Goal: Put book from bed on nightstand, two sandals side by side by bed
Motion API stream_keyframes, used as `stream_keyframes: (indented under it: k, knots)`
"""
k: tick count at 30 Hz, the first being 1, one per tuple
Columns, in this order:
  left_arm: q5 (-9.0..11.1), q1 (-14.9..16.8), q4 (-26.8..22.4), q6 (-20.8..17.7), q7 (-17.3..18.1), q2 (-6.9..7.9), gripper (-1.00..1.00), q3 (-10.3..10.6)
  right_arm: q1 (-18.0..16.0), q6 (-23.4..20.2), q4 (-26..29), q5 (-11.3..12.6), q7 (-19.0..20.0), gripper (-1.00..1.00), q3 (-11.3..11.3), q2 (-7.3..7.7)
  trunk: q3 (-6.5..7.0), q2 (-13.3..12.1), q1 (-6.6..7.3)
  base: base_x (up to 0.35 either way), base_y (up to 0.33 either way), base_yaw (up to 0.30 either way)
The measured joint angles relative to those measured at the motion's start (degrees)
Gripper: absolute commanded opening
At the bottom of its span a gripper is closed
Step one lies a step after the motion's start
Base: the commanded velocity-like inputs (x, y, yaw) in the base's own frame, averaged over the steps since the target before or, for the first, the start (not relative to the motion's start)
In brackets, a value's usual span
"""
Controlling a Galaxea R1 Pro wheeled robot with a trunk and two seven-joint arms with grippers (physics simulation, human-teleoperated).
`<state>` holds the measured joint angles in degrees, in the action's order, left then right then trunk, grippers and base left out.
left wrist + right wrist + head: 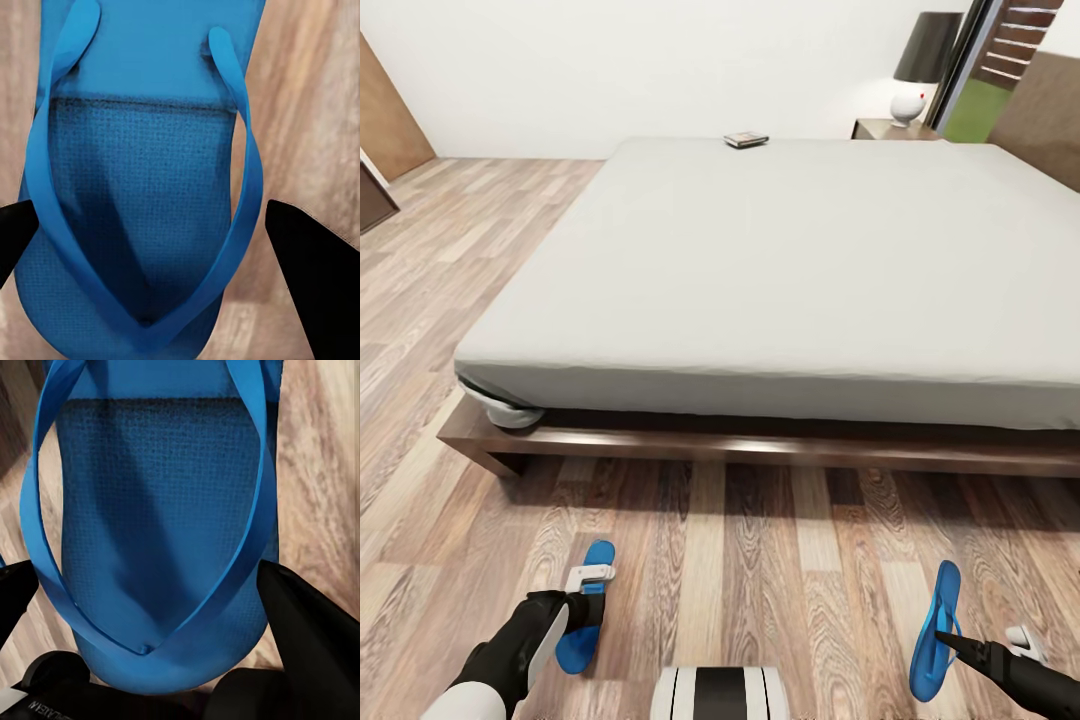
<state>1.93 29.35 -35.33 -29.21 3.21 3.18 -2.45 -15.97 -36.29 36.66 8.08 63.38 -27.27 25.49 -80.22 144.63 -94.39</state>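
My left gripper (592, 590) held one blue sandal (142, 187) between its fingers; my right gripper (950, 640) straddled the other sandal (161, 532), grip unclear.

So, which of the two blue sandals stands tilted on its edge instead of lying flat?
The sandal at the right gripper: this right sandal is raised on its edge, showing a narrow profile. The left sandal, in the left gripper, is held off the floor.
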Motion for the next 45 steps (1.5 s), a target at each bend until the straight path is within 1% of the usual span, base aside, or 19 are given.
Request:
stream_keyframes:
  k: [6, 14, 25, 31, 37, 45]
  knots:
    - [0.07, 0.0, 0.0, 0.01, 0.05, 0.0, -1.0, 0.0, 0.0, 0.01, 0.0, 0.0, 0.0, -1.0, 0.02, 0.0, -1.33, 0.08, -0.15, 0.0, 0.0, 0.0]
    - [0.16, 0.0, -0.02, -0.04, 0.1, 0.04, -1.0, -0.04, -0.01, -0.04, 0.0, 0.05, 0.0, -1.0, 0.02, 0.0, -1.34, 0.08, -0.15, 0.0, 0.021, 0.0]
    - [0.33, 0.0, -0.12, -0.01, 0.18, 0.38, -1.0, -0.36, -0.01, -0.03, -0.03, 0.08, -0.03, -1.0, 0.07, 0.0, -1.34, 0.08, -0.15, 0.01, 0.265, 0.0]
    - [0.17, 0.0, -0.03, 1.49, 0.09, 0.57, -1.0, -0.45, -0.01, -0.03, -0.01, 0.04, -0.01, -1.0, 0.07, 0.0, -1.33, 0.08, -0.12, 0.278, 0.121, 0.0]
    - [0.23, 0.0, -0.02, 1.73, 0.09, 0.54, -1.0, -0.49, -0.01, 0.0, -0.02, 0.03, -0.01, -1.0, 0.05, -0.01, -1.33, 0.08, -0.12, 0.304, 0.11, 0.0]
    - [0.24, 0.0, -0.01, 2.02, 0.08, 0.53, -1.0, -0.48, -0.01, -0.04, -0.01, 0.06, -0.01, -1.0, 0.06, 0.0, -1.34, 0.08, -0.15, 0.058, 0.074, 0.0]
